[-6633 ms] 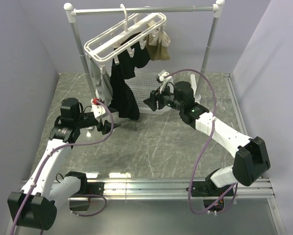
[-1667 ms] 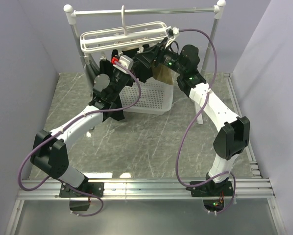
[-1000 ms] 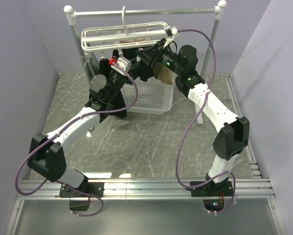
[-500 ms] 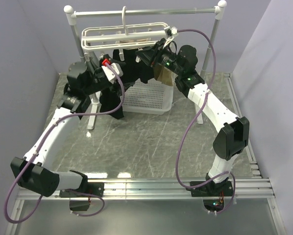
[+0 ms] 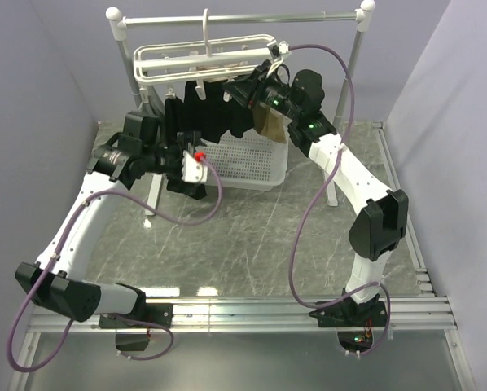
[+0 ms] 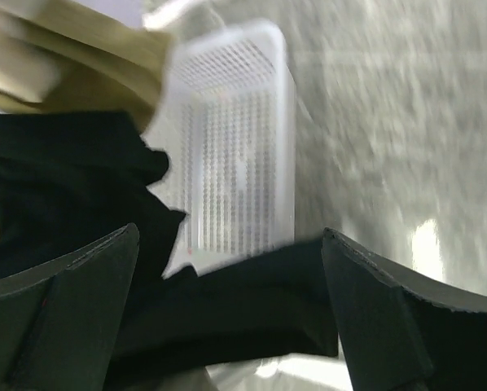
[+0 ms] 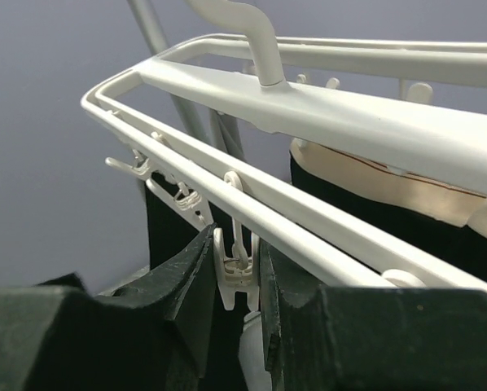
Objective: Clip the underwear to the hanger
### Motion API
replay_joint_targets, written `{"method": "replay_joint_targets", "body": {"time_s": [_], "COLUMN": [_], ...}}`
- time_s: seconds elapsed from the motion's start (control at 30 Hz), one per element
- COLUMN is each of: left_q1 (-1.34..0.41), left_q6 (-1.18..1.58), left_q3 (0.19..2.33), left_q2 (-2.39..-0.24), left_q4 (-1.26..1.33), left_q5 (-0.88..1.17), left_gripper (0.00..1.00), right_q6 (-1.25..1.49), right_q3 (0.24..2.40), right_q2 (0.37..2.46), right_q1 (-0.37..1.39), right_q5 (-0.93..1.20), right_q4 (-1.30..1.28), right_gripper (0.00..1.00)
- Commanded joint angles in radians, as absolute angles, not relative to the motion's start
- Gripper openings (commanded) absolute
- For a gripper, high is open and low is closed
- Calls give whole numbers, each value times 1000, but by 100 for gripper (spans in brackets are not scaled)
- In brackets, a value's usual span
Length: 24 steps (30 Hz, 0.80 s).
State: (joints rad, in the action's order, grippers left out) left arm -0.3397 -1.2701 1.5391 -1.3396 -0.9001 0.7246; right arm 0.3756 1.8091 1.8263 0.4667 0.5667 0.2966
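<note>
Readable text: none — in any view.
White plastic rectangular drying hanger (image 7: 325, 106) above the right gripper (image 7: 235, 265): plain bars.
Small white clip peg (image 7: 233, 277) between its jaws: unmarked.
Small red patch (image 5: 199, 154) beside the left gripper (image 6: 230, 244): too small to read.

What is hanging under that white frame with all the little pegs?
Under the hanger hangs black underwear, a tan garment beside it. The right claw pinches one peg; its arm covers the fabric's upper right edge.

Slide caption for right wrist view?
Right gripper pinches a white clip peg below the hanger frame; black underwear hangs behind.
</note>
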Motion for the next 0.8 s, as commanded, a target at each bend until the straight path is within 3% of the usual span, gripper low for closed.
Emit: {"method": "replay_joint_targets", "body": {"time_s": [0.0,0.77], "left_q1": [-337,-196], "left_q6": [-1554,-1874], "left_q3": [1436,1056], "left_q2": [-1240,-1077], "left_q4": [-948,-654], "left_q5": [666,557], "left_gripper": [99,99], "right_q6": [324,202], "right_q3": [1882,2005], "right_q2": [1856,1953], "right_q1": [451,437], "right_q5": [565,525], "right_q4": [279,247], "right_gripper": [0,0]}}
